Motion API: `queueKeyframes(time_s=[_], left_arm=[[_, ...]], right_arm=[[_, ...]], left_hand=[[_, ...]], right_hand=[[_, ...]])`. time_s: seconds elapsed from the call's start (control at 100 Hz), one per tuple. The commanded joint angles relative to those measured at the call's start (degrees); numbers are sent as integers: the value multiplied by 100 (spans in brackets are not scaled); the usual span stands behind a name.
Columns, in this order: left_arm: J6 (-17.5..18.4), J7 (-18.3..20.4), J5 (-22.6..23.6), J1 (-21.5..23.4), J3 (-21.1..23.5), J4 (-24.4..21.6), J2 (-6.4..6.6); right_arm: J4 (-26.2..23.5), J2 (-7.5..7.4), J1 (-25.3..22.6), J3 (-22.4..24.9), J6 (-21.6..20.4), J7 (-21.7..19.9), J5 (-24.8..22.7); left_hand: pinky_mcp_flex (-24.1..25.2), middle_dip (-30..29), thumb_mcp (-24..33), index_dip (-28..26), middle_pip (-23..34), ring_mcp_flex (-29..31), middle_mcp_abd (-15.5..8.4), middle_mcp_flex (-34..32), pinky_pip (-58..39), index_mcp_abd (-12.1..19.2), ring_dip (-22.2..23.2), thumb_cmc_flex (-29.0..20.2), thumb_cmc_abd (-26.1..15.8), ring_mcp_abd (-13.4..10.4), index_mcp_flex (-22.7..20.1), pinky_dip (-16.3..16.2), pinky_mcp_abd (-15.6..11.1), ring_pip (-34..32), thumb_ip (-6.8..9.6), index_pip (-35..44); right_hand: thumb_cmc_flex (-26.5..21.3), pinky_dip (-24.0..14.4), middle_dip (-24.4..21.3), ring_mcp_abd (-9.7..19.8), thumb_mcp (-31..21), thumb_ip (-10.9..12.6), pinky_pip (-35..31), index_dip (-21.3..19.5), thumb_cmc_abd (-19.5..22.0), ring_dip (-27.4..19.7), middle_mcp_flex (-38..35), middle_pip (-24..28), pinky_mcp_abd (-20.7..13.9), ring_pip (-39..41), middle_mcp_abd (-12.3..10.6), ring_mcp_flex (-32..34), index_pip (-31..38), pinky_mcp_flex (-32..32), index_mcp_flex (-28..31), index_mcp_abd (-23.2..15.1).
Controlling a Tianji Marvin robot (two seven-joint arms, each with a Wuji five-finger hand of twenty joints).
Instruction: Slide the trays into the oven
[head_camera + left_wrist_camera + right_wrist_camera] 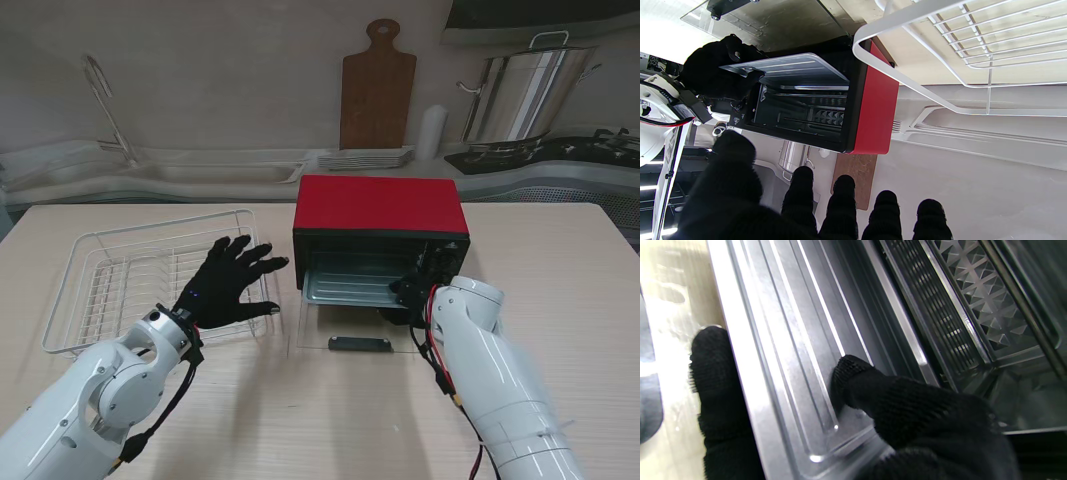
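Metal tray (345,287) is seen half inside the red oven (378,210), above its lowered glass door (355,335). The right wrist view reveals the right hand (853,413) pinching the tray's corner. Left hand (222,282) is held spread, empty, over the wire rack (110,275).

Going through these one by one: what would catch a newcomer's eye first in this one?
The red oven in the middle of the table, its glass door folded down flat toward me. Next, the right hand gripping a metal tray that sticks partway out of the oven mouth; the wrist view shows fingers on both sides of the tray's rim. To the left, the left hand is spread open over a white wire dish rack.
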State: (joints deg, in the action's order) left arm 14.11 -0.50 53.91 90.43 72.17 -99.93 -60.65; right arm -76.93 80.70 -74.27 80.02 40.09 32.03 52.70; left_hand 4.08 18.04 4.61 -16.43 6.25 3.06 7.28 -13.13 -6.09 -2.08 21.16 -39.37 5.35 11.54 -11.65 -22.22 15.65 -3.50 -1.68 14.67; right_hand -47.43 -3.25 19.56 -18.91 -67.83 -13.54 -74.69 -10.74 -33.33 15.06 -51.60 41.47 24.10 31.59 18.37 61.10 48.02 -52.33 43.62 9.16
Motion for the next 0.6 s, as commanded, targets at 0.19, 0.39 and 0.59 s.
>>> queueKeyframes(time_s=[0.19,0.39,0.59], left_arm=[[0,91,-13,29,2,-49,-22],[-5,79,-8,34,5,-54,-24],[-9,65,-9,49,15,-63,-26]], right_arm=[[89,117,-40,-99,-40,-104,-19],[108,125,-29,-108,-19,-115,-61],[152,133,-18,-94,22,-183,-205]], left_hand=[[51,-94,-193,63,-83,-177,-80,232,279,-12,-57,-31,-256,-135,149,96,-121,101,225,-58],[52,-91,-194,58,-77,-175,-72,227,279,-25,-55,-28,-255,-136,142,95,-120,97,224,-55],[53,-88,-193,51,-66,-174,-64,225,277,-35,-54,-31,-247,-134,136,91,-119,95,223,-52]], right_hand=[[122,-46,120,115,393,-2,238,136,-110,-13,541,114,-354,-159,-109,-317,100,474,-339,-57],[630,-155,211,140,224,81,312,126,-430,42,714,261,-431,-181,-115,-371,-12,505,-359,-1],[1323,-246,250,135,-136,562,372,-538,-675,68,814,311,-463,-207,-90,-429,-545,542,-275,59]])
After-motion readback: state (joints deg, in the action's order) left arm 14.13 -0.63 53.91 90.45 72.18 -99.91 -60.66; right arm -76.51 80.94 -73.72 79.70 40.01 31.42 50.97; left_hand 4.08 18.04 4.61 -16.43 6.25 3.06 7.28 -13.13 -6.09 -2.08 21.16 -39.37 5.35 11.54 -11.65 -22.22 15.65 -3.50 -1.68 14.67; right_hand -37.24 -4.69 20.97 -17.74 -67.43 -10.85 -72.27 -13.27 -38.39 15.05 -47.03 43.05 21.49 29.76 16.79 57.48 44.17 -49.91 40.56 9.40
